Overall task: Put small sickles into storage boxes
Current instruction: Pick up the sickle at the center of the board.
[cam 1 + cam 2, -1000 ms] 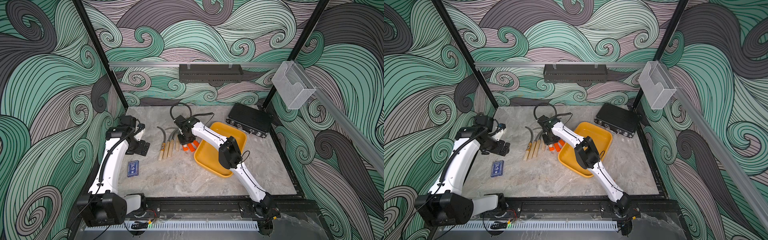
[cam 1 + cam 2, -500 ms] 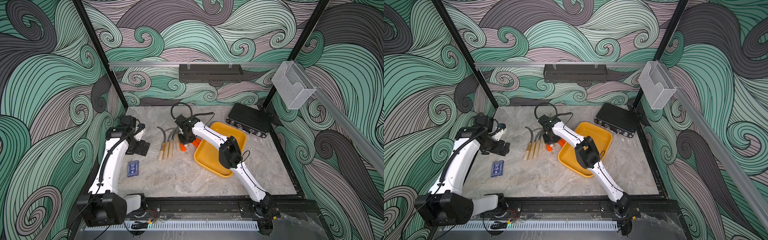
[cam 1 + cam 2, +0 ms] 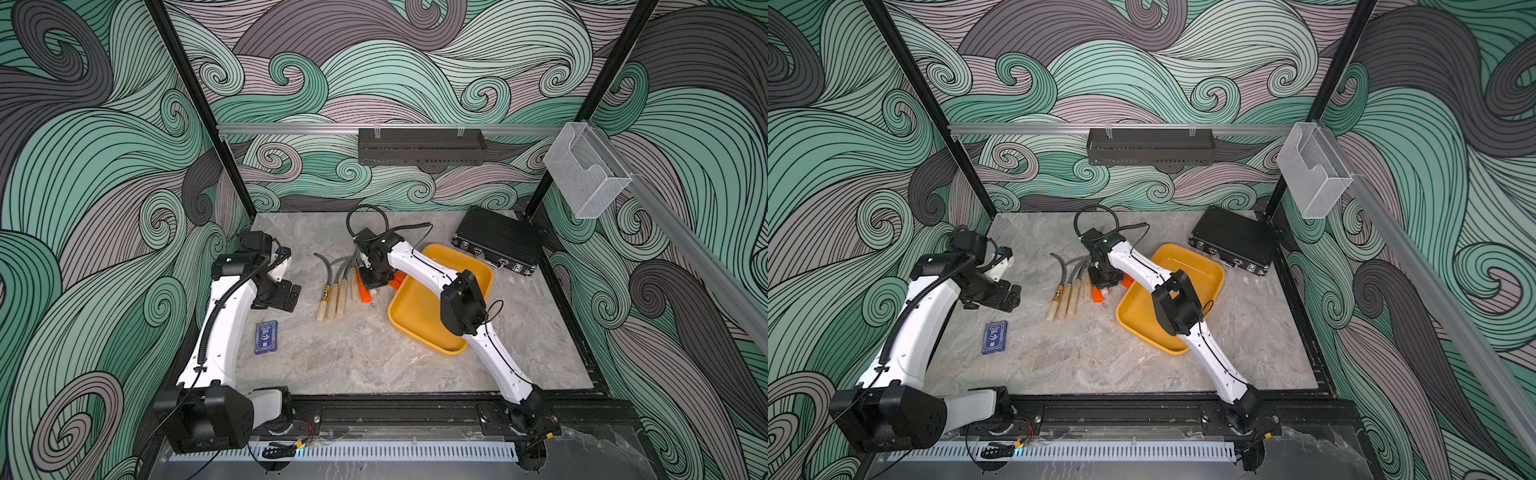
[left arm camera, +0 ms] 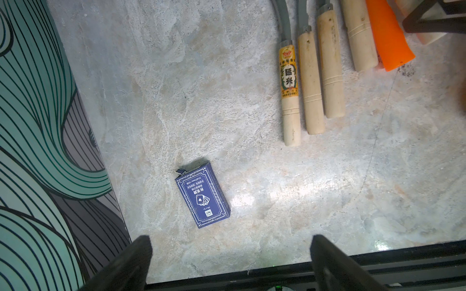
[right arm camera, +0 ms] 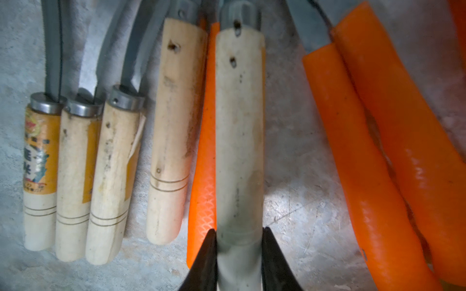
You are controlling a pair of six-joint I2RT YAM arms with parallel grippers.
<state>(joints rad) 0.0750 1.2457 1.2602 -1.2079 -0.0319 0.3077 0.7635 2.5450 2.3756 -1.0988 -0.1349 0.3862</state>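
The small sickles (image 3: 334, 291) lie in a row on the grey table (image 3: 353, 357), with the handles toward the front edge, just beside the long side of the yellow tray (image 3: 415, 320). In the right wrist view the right gripper (image 5: 239, 236) is clenched on the end of one pale wooden handle, the held sickle (image 5: 239, 126). Both black fingers (image 5: 208, 262) press on its sides. An orange handle (image 5: 203, 163) lies partly under it, and I cannot tell if the held sickle is lifted or rests on the pile.

All blades are cut off at the border of this view. In both top views the gripper body covers part of the row's end near the tray, so the number of sickles is not sure. Two more orange handles (image 5: 353, 151) lie touching each other on the tray side; the arm hides whether they touch the tray's rim. The right arm crosses above the tray and hides a part of its floor.

The left gripper (image 4: 230, 252) hangs released on the left side of the table, its jaws wide apart with only the table showing between them. Near it, toward the front edge, lies a blue card box (image 4: 203, 199), well apart from the sickles. A black case (image 3: 498, 243) lies behind the tray, near its far corner. Bare marble surface shows in front of the row and the tray, between the two arms.
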